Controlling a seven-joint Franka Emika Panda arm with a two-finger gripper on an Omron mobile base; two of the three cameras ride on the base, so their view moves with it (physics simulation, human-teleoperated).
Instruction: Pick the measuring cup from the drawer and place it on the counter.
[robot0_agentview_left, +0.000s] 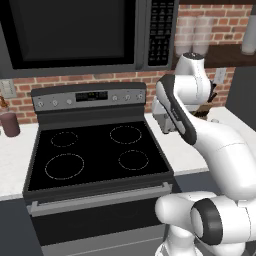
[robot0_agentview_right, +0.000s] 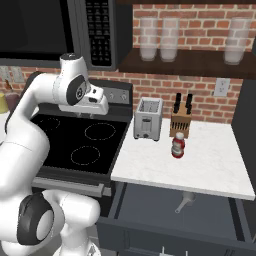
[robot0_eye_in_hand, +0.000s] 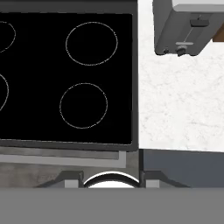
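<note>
One measuring cup (robot0_agentview_right: 185, 201) lies in the open drawer (robot0_agentview_right: 150, 207); gripper's jaw state cannot be told.

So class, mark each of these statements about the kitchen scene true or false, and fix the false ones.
1. The measuring cup lies inside the open drawer. True.
2. The toaster stands on the black stovetop. False: it stands on the white counter, beside the stovetop.
3. A red-capped little bottle stands on the counter in front of the knife block. True.
4. The gripper is already down in the drawer, holding the cup. False: the hand is up above the stovetop, and the cup lies untouched.
5. A maroon tumbler stands on the counter left of the stove. True.
</note>
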